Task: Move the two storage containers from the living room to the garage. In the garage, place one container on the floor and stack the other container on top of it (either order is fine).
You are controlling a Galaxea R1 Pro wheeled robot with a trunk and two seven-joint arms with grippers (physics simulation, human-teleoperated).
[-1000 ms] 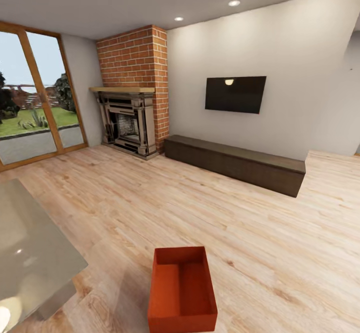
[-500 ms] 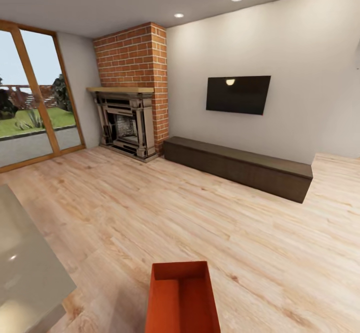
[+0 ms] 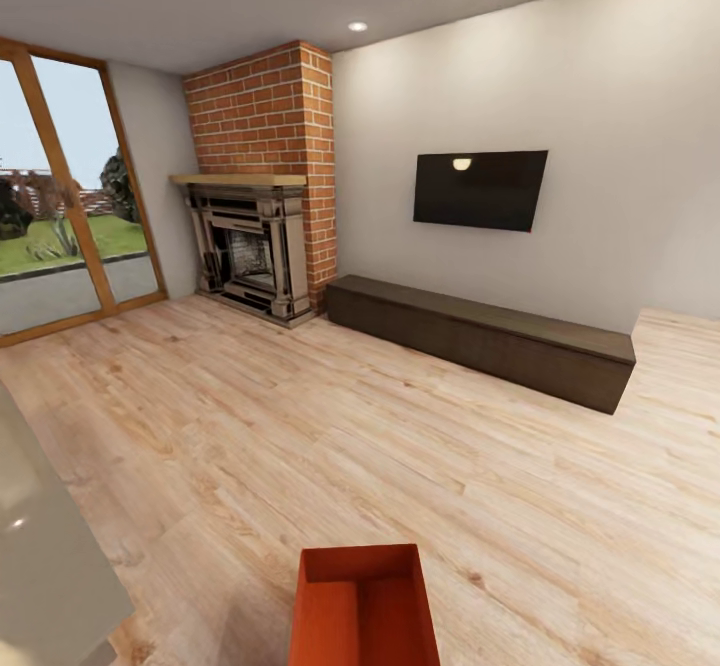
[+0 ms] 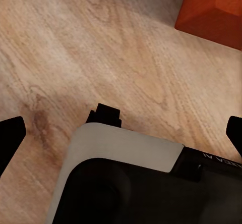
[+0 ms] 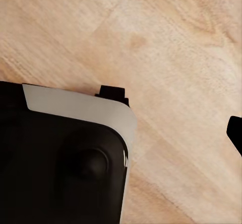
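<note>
One red-orange storage container (image 3: 365, 606) stands open-topped on the light wood floor of the living room, at the bottom centre of the head view, cut off by the frame edge. A corner of it (image 4: 212, 4) shows in the left wrist view. My left gripper (image 4: 122, 133) hangs above the wood floor, open, its two dark fingertips (image 4: 10, 138) far apart with nothing between them. My right gripper (image 5: 123, 133) is also over bare wood; one fingertip (image 5: 236, 132) shows at the frame edge, set wide.
A brick fireplace (image 3: 255, 256) fills the far corner, with a black TV (image 3: 480, 189) on the white wall and a long dark low bench (image 3: 480, 331) under it. Glass doors (image 3: 60, 216) are at left. A grey table corner (image 3: 40, 546) juts in at bottom left.
The whole head view has shifted: the camera moved forward, so the container slid lower in frame and the grey table slipped further out at left.
</note>
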